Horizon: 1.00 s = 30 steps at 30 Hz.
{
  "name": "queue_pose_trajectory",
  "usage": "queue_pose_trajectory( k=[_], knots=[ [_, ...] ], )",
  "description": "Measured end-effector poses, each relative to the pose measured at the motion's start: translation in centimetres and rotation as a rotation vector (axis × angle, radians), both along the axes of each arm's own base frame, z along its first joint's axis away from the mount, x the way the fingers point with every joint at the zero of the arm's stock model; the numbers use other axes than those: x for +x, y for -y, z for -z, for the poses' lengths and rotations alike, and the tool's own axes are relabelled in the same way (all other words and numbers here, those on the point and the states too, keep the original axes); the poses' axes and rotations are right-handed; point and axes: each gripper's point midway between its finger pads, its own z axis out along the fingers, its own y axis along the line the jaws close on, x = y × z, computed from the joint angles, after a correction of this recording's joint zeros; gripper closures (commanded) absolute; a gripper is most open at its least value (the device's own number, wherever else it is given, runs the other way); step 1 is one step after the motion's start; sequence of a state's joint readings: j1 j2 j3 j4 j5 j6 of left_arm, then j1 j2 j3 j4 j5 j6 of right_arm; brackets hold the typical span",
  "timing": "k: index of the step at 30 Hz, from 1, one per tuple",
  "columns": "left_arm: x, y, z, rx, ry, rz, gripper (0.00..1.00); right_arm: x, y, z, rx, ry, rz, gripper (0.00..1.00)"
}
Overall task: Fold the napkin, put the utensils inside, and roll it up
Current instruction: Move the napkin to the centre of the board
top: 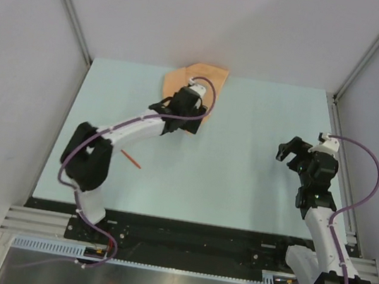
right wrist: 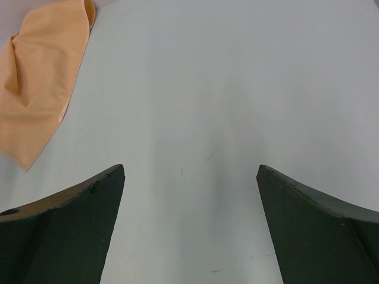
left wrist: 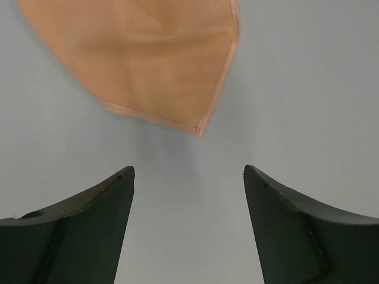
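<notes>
The peach-orange napkin [top: 208, 75] lies crumpled at the back of the table, partly under my left wrist. In the left wrist view a hemmed corner of the napkin [left wrist: 154, 59] points toward the fingers, just ahead of them. My left gripper [top: 168, 117] is open and empty over bare table at the napkin's near corner; its fingertips [left wrist: 121, 177] touch nothing. The orange-red utensil [top: 130, 159] lies on the table beside the left arm's elbow. My right gripper [top: 288, 151] is open and empty at the right side. The napkin [right wrist: 38, 77] shows far left in its view.
The pale table [top: 240, 185] is closed in by grey walls at the back and both sides, with metal rails at the corners. A black strip [top: 191, 226] runs along the near edge by the arm bases.
</notes>
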<state>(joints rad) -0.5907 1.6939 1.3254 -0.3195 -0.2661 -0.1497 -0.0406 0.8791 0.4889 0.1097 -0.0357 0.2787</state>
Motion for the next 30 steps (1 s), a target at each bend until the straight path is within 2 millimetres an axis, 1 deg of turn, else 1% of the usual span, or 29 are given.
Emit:
queue_pose_trajectory(
  k=[2,3,5,6,7,9,11,16,17,19,20,23,27,30],
  knots=[
    [0.4,1.4,3.8,0.082,-0.076,0.033,0.27,-0.1,-0.2,0.0,0.002,-0.005,-0.006,0.0],
    [0.4,1.8,5.3,0.108,-0.106,0.044,0.27,-0.1,-0.2,0.0,0.003,-0.006,-0.009,0.0],
    [-0.3,1.8,8.4,0.163,-0.176,0.061,0.27,-0.1,-0.2,0.1,0.004,-0.012,-0.01,0.0],
    [-0.8,1.5,9.6,0.185,-0.209,0.064,0.27,-0.1,-0.3,0.1,0.004,-0.015,-0.01,0.0],
    [-1.1,1.3,10.2,0.194,-0.228,0.067,0.27,-0.2,-0.3,0.1,0.004,-0.016,-0.01,0.0],
    [-1.4,1.2,10.6,0.199,-0.243,0.076,0.29,-0.2,-0.3,0.1,0.005,-0.017,-0.012,0.0],
    [-1.1,1.3,10.5,0.192,-0.233,0.076,0.32,-0.2,-0.4,0.2,0.007,-0.019,-0.016,0.0],
    [-0.2,1.8,10.3,0.176,-0.197,0.083,0.35,-0.1,-0.7,0.4,0.026,-0.029,-0.029,0.0],
    [-0.1,1.9,10.5,0.179,-0.194,0.085,0.38,-0.1,-0.8,0.6,0.028,-0.034,-0.031,0.0],
    [0.2,1.9,11.2,0.187,-0.196,0.089,0.41,-0.1,-0.9,0.7,0.032,-0.039,-0.034,0.0],
    [0.4,1.9,11.6,0.19,-0.198,0.089,0.45,-0.1,-0.9,0.7,0.033,-0.04,-0.036,0.0],
    [0.9,2.0,13.1,0.207,-0.218,0.092,0.45,-0.1,-1.0,0.7,0.036,-0.04,-0.039,0.0],
    [3.0,3.0,12.5,0.189,-0.188,0.082,0.45,-0.1,-1.1,0.7,0.039,-0.04,-0.042,0.0],
    [3.7,2.9,12.6,0.182,-0.186,0.074,0.45,-0.1,-1.2,0.7,0.043,-0.041,-0.047,0.0]
  ],
)
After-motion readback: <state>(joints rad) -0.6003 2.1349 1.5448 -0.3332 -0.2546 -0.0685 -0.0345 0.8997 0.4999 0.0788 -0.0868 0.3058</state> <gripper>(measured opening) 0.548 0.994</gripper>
